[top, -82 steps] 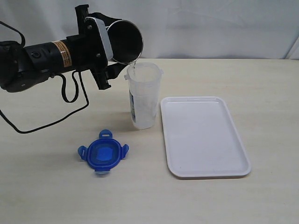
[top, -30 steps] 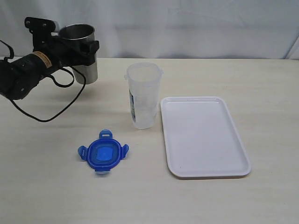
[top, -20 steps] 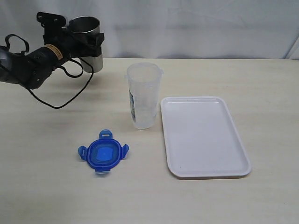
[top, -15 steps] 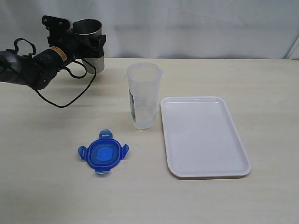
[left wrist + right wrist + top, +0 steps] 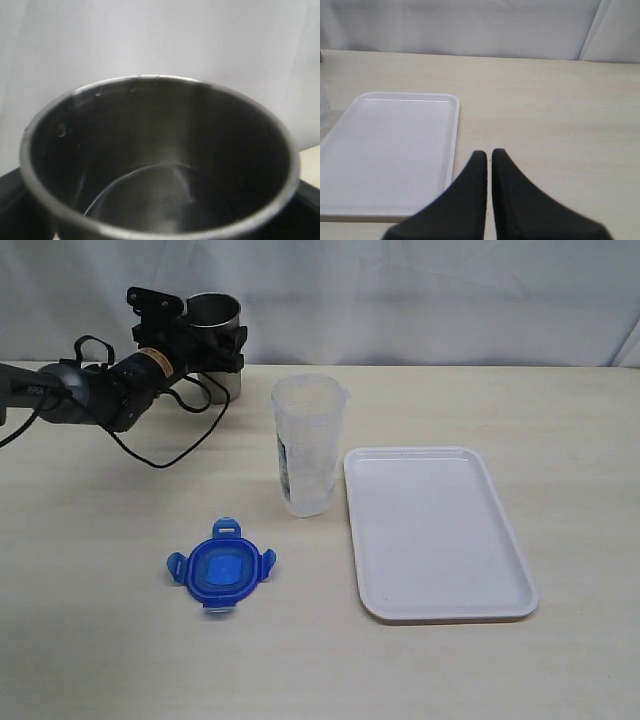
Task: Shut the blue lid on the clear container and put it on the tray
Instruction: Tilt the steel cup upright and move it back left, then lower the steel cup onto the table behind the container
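- Left fingers (image 5: 225,352) are clamped round the steel cup (image 5: 214,325), way off at 10 o'clock from the container (image 5: 308,445). I can't tell if the cup's base is on the desk (image 5: 100,640) yet.
- Right fingers (image 5: 489,152) are pinched together with nothing in them, hanging over bare desk just beside the tray (image 5: 395,145).
- The container stands upright and open-topped, near the tray's (image 5: 435,530) long edge but not on it. The tray sits at its 4 o'clock.
- The lid (image 5: 221,572) lies flat on the desk at 7 o'clock from the container, well apart from it, all four flaps splayed out.
- My guess on the lid: super light, thin, a bit bendy, and it hugs the desk. I'd pinch across the rim between two flaps, or grab one flap. A flap grab will probably let it swing, though.
- The container looks tall, narrow and tippy, with smooth thin walls that'll likely flex and slip. I can't tell how full it is.
- I'd squeeze it gently around the middle or lower, and steady it while the flaps get pressed down.
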{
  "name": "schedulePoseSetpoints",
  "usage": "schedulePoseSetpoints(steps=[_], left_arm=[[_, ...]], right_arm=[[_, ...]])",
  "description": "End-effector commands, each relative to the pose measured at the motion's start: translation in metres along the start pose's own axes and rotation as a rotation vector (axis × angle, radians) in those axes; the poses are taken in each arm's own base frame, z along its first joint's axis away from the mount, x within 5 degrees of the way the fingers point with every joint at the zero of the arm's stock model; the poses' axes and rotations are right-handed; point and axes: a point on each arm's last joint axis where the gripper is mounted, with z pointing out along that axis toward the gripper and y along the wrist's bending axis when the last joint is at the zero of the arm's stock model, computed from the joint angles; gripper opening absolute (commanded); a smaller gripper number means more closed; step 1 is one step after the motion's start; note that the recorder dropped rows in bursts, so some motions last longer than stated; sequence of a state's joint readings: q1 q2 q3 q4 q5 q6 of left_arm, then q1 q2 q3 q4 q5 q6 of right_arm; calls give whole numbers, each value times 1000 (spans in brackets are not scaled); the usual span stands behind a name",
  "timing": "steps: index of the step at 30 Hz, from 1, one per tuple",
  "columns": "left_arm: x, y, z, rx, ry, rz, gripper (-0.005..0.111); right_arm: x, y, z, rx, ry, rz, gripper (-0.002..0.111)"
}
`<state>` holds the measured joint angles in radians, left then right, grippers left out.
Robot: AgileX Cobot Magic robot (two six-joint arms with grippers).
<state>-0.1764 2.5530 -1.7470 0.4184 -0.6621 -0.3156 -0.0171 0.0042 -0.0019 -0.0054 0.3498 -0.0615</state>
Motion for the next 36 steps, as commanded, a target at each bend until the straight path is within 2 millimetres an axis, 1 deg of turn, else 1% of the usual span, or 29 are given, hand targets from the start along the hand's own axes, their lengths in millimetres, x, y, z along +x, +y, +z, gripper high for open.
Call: schedulePoseSetpoints(steps=[1, 12, 15, 17, 20, 23, 26, 28, 31, 36], left_arm=[[-6, -2, 2, 6, -38, -3, 0], [0, -1, 2, -13, 23, -5, 0], [-1, -1, 2, -13, 20, -7, 3], [0, -1, 2, -14, 25, -12, 9], [0, 0, 2, -17, 33, -35, 22], [1, 0, 2, -21, 43, -37, 40], [2, 0, 2, -25, 55, -37, 63], [3, 1, 2, -27, 63, -37, 74], [4, 0, 2, -28, 69, -37, 79], [5, -1, 3, -32, 86, -37, 78]], right_arm=[[0, 0, 0, 6, -6, -8, 4], [0, 0, 0, 6, -6, -8, 4], [0, 0, 0, 6, -6, -8, 4], [0, 0, 0, 6, -6, -8, 4], [0, 0, 0, 6, -6, -8, 4], [0, 0, 0, 6, -6, -8, 4], [0, 0, 0, 6, -6, -8, 4], [0, 0, 0, 6, -6, -8, 4], [0, 0, 0, 6, -6, -8, 4], [0, 0, 0, 6, -6, -8, 4]])
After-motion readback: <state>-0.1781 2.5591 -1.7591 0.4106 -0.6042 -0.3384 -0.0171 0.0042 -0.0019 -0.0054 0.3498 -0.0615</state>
